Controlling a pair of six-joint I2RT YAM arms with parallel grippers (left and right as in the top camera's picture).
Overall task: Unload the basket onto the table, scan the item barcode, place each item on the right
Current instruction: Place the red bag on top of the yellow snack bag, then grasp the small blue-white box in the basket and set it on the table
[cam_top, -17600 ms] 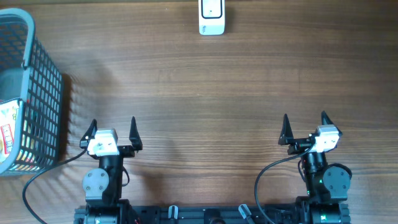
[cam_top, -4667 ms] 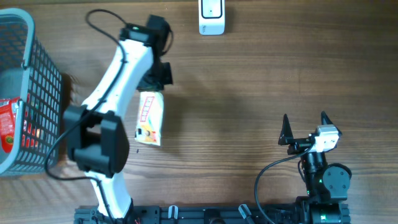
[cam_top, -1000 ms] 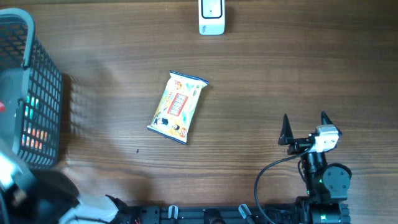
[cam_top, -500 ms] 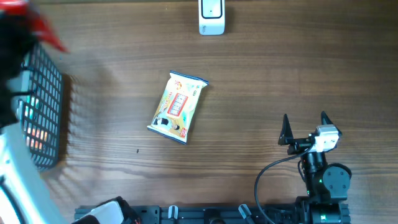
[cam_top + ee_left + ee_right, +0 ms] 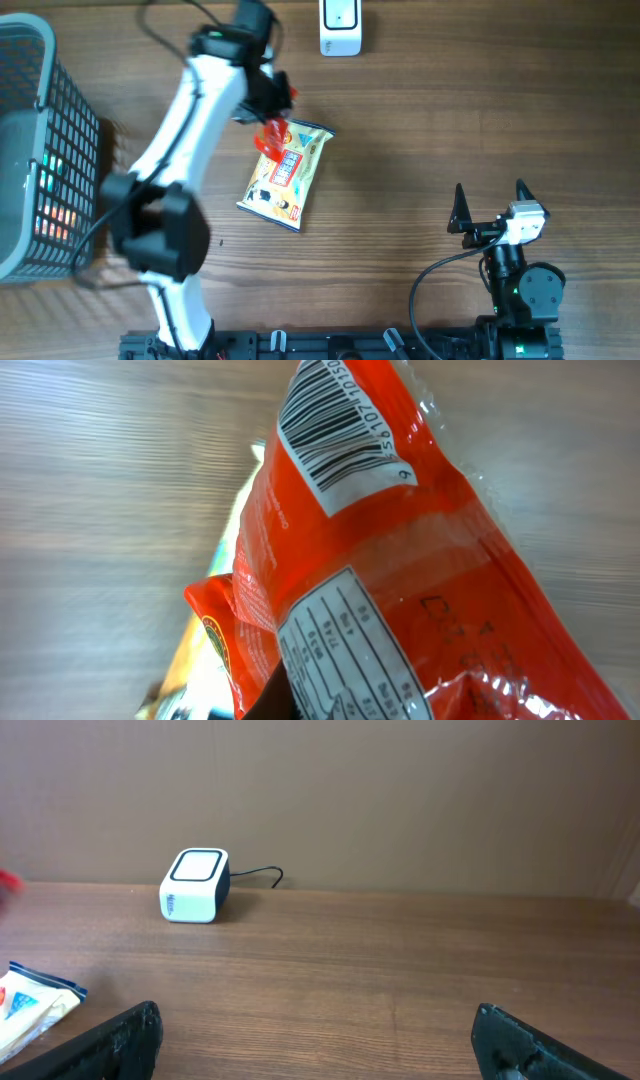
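Left end effector (image 5: 268, 104) clamped on red packet (image 5: 270, 137), now upper centre over yellow packet (image 5: 285, 182), no longer at basket (image 5: 62, 150). Right end effector (image 5: 490, 200) apart, unmoved.

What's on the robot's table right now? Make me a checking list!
Surface: wooden table, nothing spilled.
Job's things: red packet in left tool, barcode showing; white scanner at far edge; yellow packet lying flat.
Clutter: wire basket at left edge.
Tools: left shut on red packet; right tool open, empty.
Cables: black cable loops near front edge.
Surroundings: brown wall behind table.
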